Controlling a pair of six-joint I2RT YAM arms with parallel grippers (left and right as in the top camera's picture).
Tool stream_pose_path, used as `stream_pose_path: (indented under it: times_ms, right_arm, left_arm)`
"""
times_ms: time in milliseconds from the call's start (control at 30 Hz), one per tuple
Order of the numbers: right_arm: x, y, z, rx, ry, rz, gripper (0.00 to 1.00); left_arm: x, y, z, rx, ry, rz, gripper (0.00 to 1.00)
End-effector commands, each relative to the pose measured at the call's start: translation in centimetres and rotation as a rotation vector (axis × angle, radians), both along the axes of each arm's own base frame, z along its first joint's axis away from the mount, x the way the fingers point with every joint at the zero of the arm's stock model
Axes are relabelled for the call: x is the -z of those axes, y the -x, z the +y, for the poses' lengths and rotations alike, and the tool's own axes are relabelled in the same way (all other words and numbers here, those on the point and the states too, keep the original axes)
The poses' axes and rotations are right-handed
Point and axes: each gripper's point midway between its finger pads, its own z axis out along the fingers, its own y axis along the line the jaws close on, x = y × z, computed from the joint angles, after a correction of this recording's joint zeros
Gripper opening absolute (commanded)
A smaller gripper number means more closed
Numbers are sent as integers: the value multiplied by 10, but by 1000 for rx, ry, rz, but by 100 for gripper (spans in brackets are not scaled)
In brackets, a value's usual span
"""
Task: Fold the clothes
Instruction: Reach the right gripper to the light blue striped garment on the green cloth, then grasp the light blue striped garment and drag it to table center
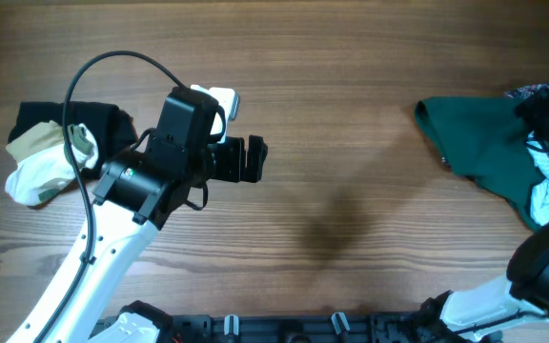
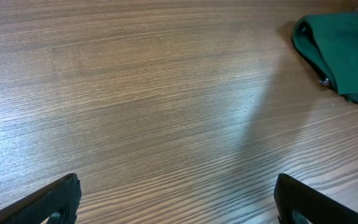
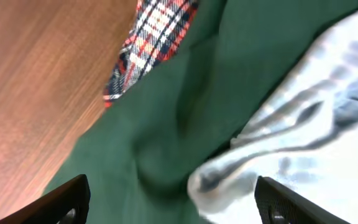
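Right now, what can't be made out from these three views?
Striped garment: blurred in right wrist; overhead, cut by the right edge.
Plaid cloth: right wrist, cut off by the top edge.
Left clothes pile: overhead, partly behind the left arm.

The left arm (image 1: 103, 250) is a white link with a boxy black wrist and claw (image 1: 260, 159), trailing a thin black cable (image 1: 122, 54). The right arm (image 1: 489, 303), at lower right, seems white and black too.

We see the striped garment (image 3: 316, 143) as a blur from the right wrist. The green garment (image 2: 347, 50) is cut off by the left wrist view's right edge.
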Motion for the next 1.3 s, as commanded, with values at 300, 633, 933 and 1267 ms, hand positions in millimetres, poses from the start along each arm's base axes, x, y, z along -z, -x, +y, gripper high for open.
stream_pose_path:
  times_ms: [300, 633, 933, 1267]
  right_arm:
    - [4, 37, -25, 199, 72, 120, 83]
    - [23, 38, -26, 220, 43, 155, 4]
    - [-131, 13, 62, -91, -19, -294, 4]
    - [-186, 14, 183, -583, -85, -459, 4]
  left_arm:
    - [-8, -2, 3, 6, -23, -39, 100]
    - [-9, -2, 3, 11, -29, -43, 100]
    - [-9, -2, 3, 12, -28, -43, 100]
    - [-10, -4, 2, 11, -24, -53, 100]
